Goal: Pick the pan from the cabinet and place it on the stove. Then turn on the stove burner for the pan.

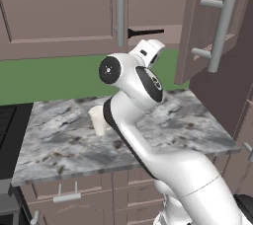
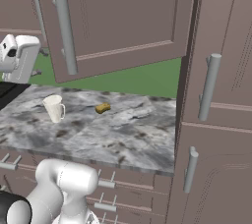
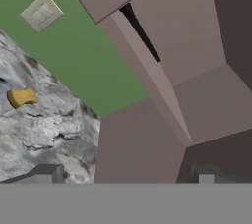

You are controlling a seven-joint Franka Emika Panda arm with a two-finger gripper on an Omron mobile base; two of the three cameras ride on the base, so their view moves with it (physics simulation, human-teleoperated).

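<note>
The pan's thin black handle [image 1: 146, 32] shows inside the cabinet [image 1: 59, 12] past the shut left door; the pan's round body is hidden behind that door. In the hand view the handle [image 3: 141, 32] is a dark strip along the cabinet's bottom edge. The right door [image 1: 210, 21] stands swung open. My gripper [image 1: 150, 50] hovers well short of the handle, over the counter, and is open with nothing between its fingertips [image 3: 47, 173]. A corner of the black stove [image 1: 11, 135] lies at the far left.
On the marble counter [image 1: 163, 135] stand a white mug [image 1: 99, 119] and a small yellow lump [image 2: 102, 108]. The open door [image 2: 118, 21] with its long bar handle [image 2: 65, 31] hangs over the counter. A tall cabinet [image 2: 216, 95] walls off the right side. Drawers [image 1: 66, 197] sit below.
</note>
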